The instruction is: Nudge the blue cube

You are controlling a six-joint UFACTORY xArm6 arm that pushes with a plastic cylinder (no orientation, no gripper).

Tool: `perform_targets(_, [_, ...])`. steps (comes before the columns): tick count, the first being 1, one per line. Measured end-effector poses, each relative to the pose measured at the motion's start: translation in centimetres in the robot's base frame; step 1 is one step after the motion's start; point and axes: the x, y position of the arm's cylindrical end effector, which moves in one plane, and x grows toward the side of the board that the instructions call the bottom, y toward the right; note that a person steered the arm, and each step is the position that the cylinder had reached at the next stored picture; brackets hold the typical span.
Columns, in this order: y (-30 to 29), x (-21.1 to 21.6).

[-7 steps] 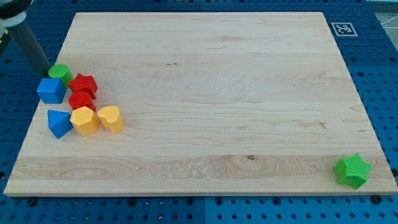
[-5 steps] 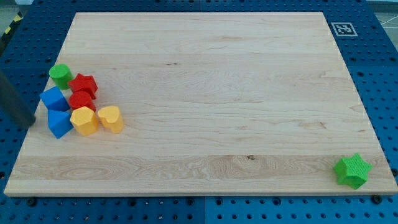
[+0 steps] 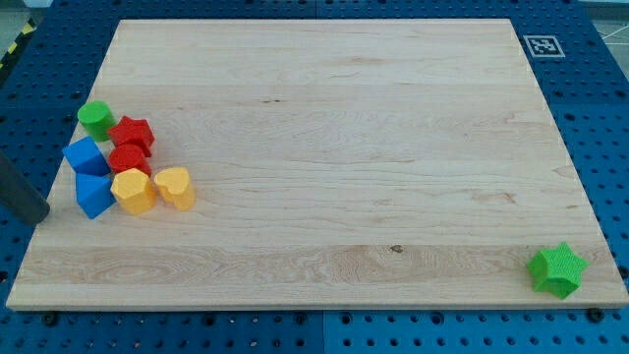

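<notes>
Since the earlier frames, the rod has slid from the view's top left, beside the green cylinder, down along the tabletop's left edge, and the blue cube has turned and shifted slightly toward the view's bottom right. No jaws exist on this arm, only a straight dark rod, so nothing is pinched or held.

Camera view: my tip (image 3: 41,217) rests at the left edge of the tabletop (image 3: 324,138), apart from every block, to the view's left and a little below the blue cube (image 3: 85,156). That cube sits in the cluster near the left edge, touching the blue wedge-like block (image 3: 94,194) below it and just beside a red block (image 3: 128,159) on its right. A red star (image 3: 131,132) lies above that, with the green cylinder (image 3: 95,117) at the cluster's top. Two yellow blocks (image 3: 134,191) (image 3: 175,187) sit side by side at the cluster's lower right. A green star (image 3: 558,269) lies well apart, near the bottom right corner. A fiducial marker (image 3: 542,45) marks the top right corner.
</notes>
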Motion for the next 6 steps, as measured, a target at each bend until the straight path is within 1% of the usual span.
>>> perform_targets(1, [0.0, 0.0])
perform_targets(2, [0.6, -5.6])
perform_targets(4, [0.6, -6.5])
perform_targets(5, [0.5, -14.0])
perform_targets(6, [0.5, -15.2])
